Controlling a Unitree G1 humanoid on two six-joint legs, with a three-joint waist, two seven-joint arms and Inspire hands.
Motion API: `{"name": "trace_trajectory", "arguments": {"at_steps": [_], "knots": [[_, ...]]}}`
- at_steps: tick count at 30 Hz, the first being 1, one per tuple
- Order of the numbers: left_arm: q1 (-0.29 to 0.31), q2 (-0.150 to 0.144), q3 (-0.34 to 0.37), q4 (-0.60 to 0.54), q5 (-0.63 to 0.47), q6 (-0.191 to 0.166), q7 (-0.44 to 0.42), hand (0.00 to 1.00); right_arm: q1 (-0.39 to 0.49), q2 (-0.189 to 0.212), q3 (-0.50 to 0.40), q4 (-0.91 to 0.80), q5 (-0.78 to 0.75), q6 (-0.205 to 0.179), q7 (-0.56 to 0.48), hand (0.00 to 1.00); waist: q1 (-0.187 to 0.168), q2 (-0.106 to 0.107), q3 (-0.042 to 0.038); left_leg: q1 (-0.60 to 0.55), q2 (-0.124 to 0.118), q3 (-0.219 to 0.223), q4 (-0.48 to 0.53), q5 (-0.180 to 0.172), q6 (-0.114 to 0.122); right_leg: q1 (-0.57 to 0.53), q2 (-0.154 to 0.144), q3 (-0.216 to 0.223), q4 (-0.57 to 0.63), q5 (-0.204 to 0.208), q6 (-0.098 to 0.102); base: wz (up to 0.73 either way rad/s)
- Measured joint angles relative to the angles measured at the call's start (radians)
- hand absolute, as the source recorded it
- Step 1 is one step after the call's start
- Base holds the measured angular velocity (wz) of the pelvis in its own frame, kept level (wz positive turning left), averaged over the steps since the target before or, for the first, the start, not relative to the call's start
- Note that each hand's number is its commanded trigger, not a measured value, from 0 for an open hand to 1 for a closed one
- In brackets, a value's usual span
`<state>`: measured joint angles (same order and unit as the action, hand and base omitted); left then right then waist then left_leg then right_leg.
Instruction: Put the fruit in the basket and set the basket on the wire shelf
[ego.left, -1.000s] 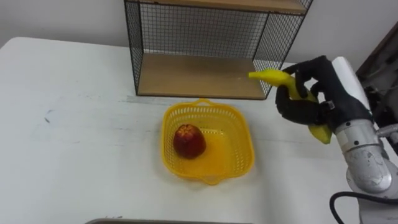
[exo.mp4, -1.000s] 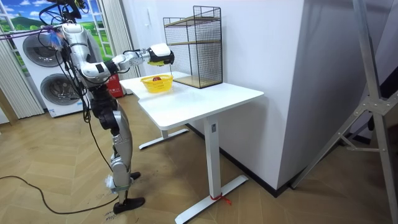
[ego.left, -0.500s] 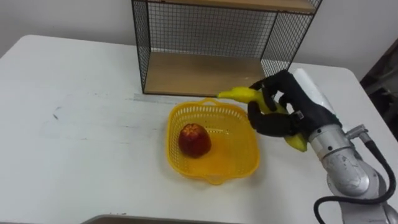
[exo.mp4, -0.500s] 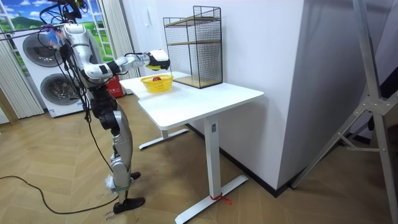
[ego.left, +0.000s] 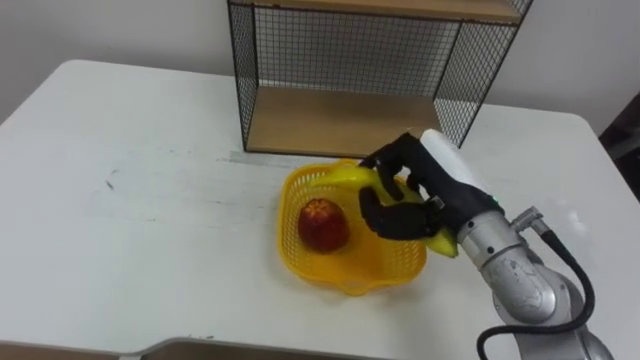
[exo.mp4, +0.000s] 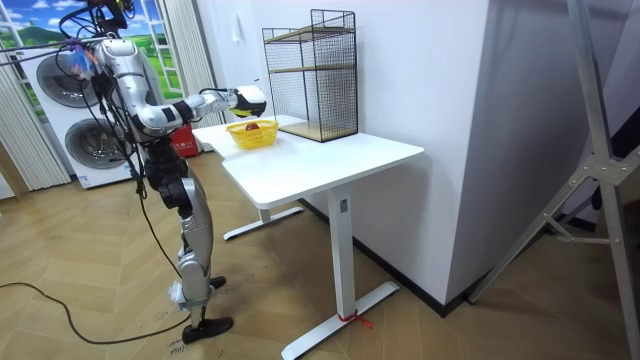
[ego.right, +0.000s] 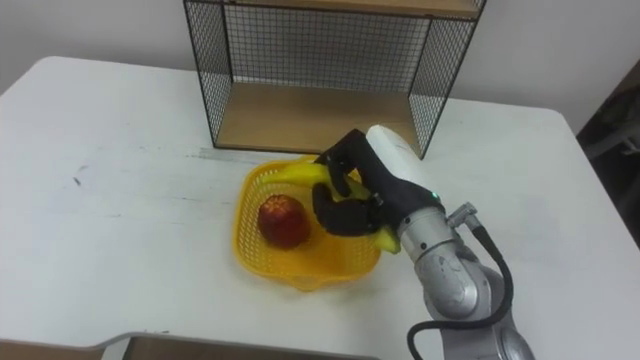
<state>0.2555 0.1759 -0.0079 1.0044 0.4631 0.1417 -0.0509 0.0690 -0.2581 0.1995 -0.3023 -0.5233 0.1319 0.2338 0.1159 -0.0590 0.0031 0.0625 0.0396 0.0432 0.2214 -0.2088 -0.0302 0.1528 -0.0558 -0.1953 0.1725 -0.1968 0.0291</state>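
Right hand (ego.left: 402, 212) grips curved yellow banana (ego.left: 441, 243) over basket (ego.left: 345, 283).

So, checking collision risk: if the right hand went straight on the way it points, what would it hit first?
Probably the wire shelf behind the yellow plastic mesh basket, led by the yellow banana the right hand grips; depth is unclear.
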Motion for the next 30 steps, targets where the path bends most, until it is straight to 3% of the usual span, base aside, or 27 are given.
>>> {"name": "trace_trajectory", "arguments": {"at_steps": [1, 2, 3, 4, 30], "knots": [[-0.003, 0.000, 0.000, 0.007, 0.000, -0.002, 0.000, 0.00, 0.000, 0.000, 0.007, 0.005, 0.000, 0.000, 0.001, 1.00, 0.000, 0.000, 0.0001, -0.001, 0.000, -0.001, 0.001, 0.000, 0.000, 0.001, 0.000, -0.001, 0.000, 0.000, 0.000, 0.00], [-0.004, 0.000, -0.001, 0.012, 0.000, -0.003, 0.000, 0.00, 0.000, 0.000, 0.014, 0.007, 0.001, 0.000, 0.003, 0.51, 0.000, 0.000, 0.0003, -0.001, 0.000, -0.001, 0.002, 0.000, 0.000, 0.001, 0.000, -0.001, 0.000, 0.000, 0.000, 0.00], [-0.005, 0.000, -0.002, 0.015, 0.000, -0.004, 0.000, 0.00, 0.000, 0.000, 0.016, 0.007, 0.002, 0.000, 0.006, 0.33, 0.000, 0.000, 0.0005, -0.001, 0.000, -0.001, 0.002, 0.000, 0.000, 0.001, 0.000, -0.001, 0.000, 0.000, 0.000, 0.00], [-0.010, 0.000, -0.004, 0.024, 0.000, -0.005, 0.000, 0.00, 0.000, 0.000, 0.017, 0.007, 0.003, 0.000, 0.009, 0.00, 0.000, 0.000, 0.0008, -0.002, 0.000, -0.001, 0.003, 0.000, 0.000, 0.000, 0.000, -0.001, 0.000, 0.000, 0.000, 0.00], [-0.026, 0.000, -0.009, 0.029, -0.001, -0.009, 0.001, 0.00, 0.001, 0.000, 0.019, 0.015, 0.003, 0.000, 0.008, 0.00, -0.004, 0.001, 0.0016, -0.018, 0.000, -0.001, 0.013, 0.000, 0.000, -0.011, 0.000, -0.003, 0.003, 0.001, -0.001, 0.00]]}}
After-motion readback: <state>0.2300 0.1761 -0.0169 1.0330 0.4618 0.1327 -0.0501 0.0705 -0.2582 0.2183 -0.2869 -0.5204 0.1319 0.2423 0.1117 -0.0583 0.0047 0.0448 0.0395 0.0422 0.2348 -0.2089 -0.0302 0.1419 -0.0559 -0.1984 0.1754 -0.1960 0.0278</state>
